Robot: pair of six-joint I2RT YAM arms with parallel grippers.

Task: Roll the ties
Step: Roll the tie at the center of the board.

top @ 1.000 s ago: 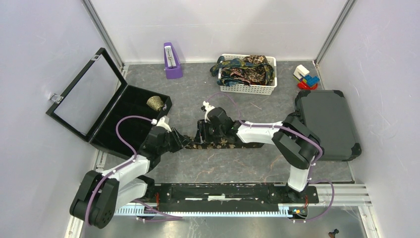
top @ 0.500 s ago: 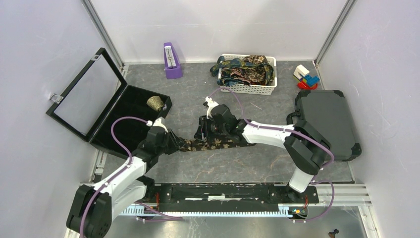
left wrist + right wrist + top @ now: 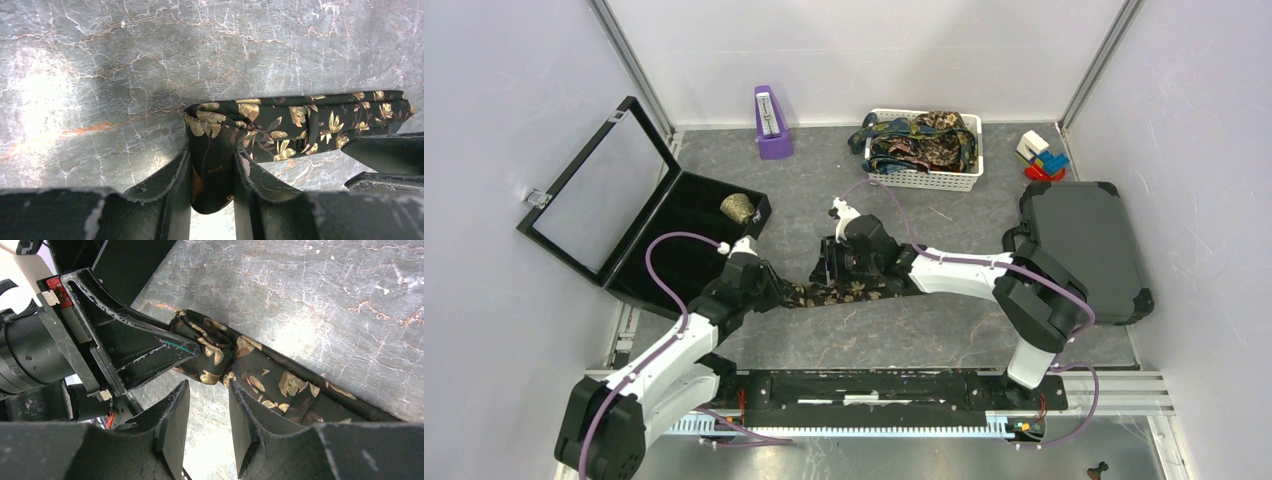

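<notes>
Tie: dark with a gold floral print, lying flat across the middle of the top view and running left to right on the grey marbled bench. Its left end is folded over into a thick wad.
Left gripper: clamped on that folded left end. In the left wrist view the cloth fills the gap between both fingers and bulges out below them.
Right gripper: reaches in from the right, over the tie and just right of the left gripper. Its jaws are apart, with bare bench showing between them. The tips are closing over the tie's near edge at the fold and grip no cloth.
Grippers together: very near each other. A finger of the left gripper fills the upper left of the right wrist view, its tip on the fold.
Basket: white, top centre.
Spare ties: heaped in the basket, some hanging over its left rim.
Black case: open, at left, with its lid leaning toward the left wall.
Bundle: small, olive-gold, in the case's upper right corner.
Metronome: purple, left of the basket.
Grey case: closed, at right.
Blocks: coloured, upper right.
</notes>
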